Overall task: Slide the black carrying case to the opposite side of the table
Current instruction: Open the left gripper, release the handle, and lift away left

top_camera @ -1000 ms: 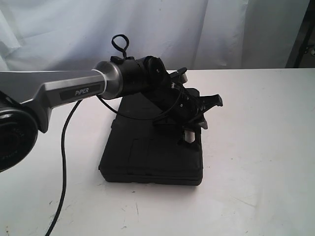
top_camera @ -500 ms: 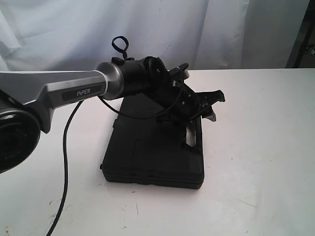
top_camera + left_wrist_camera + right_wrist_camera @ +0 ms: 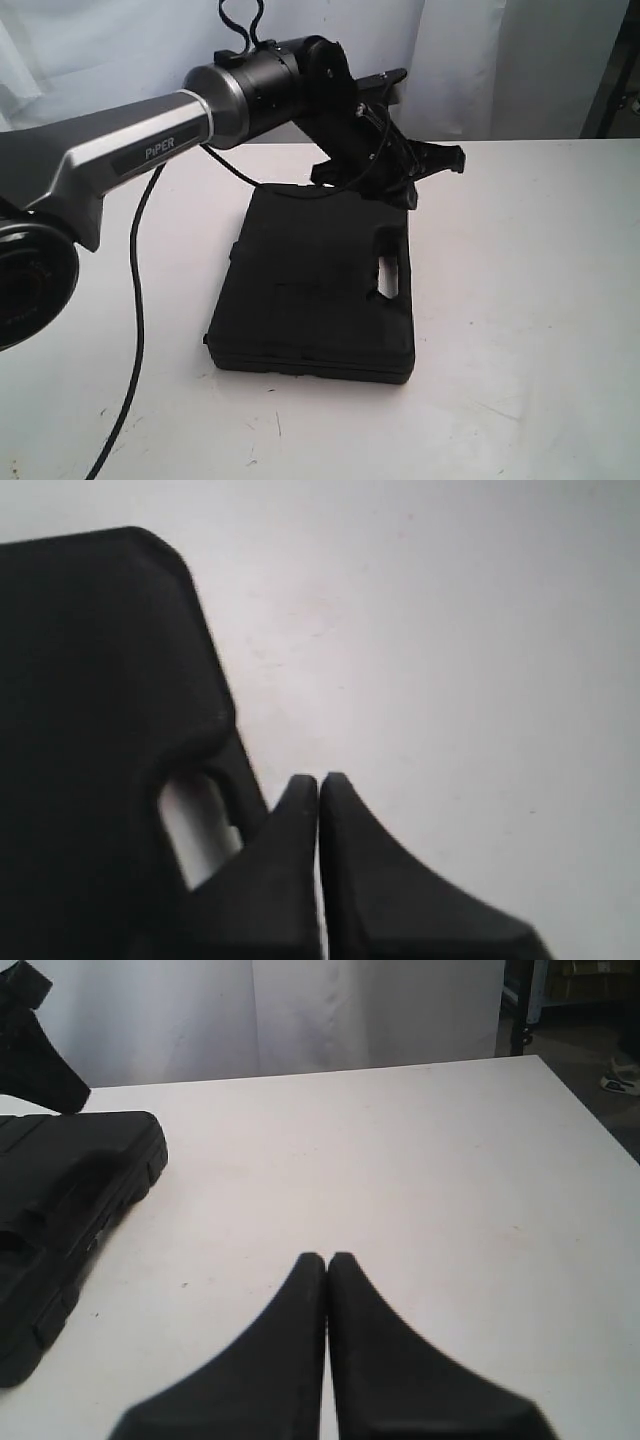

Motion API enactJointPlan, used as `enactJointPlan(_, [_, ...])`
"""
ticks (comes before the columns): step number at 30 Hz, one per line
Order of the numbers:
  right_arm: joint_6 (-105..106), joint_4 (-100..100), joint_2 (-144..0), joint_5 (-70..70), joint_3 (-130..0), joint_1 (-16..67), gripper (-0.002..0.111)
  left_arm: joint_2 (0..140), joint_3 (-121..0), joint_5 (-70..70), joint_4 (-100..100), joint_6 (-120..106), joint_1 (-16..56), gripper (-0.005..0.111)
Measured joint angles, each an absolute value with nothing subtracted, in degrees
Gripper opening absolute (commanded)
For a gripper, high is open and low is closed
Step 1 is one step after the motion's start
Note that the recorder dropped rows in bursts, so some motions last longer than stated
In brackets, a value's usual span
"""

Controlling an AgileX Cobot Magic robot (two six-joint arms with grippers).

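The left jaws and right jaws are pressed together, empty. Below the left jaws: the black carrying case (image 3: 315, 290), likely rigid, weighty; push its handle edge (image 3: 403, 285).

Matt black plastic case (image 3: 310, 290) on a smooth white table (image 3: 520, 300).
The table is lightly scuffed; the arm (image 3: 110, 165) shows satin silver metal and glossy black joints; the curtain (image 3: 500, 60) is soft white cloth.
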State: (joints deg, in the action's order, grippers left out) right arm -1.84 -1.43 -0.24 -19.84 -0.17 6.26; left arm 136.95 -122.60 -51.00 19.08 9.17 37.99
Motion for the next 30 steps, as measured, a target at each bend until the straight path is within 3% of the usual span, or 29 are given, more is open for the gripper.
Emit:
enactJointPlan(9, [-1.84, -1.43, -0.24, -19.84, -0.17, 6.26, 0.0, 129.05, -120.92, -56.34, -4.61, 9.83, 37.99, 0.0])
enactJointPlan(20, [-1.84, -1.43, -0.24, -19.84, -0.17, 6.26, 0.0, 102.21, -81.68, -38.01, -7.64, 12.46, 37.99, 0.0])
enactJointPlan(30, [-1.84, -1.43, -0.24, -19.84, -0.17, 6.26, 0.0, 87.47, -64.29, -31.09, -6.64, 14.1, 37.99, 0.0])
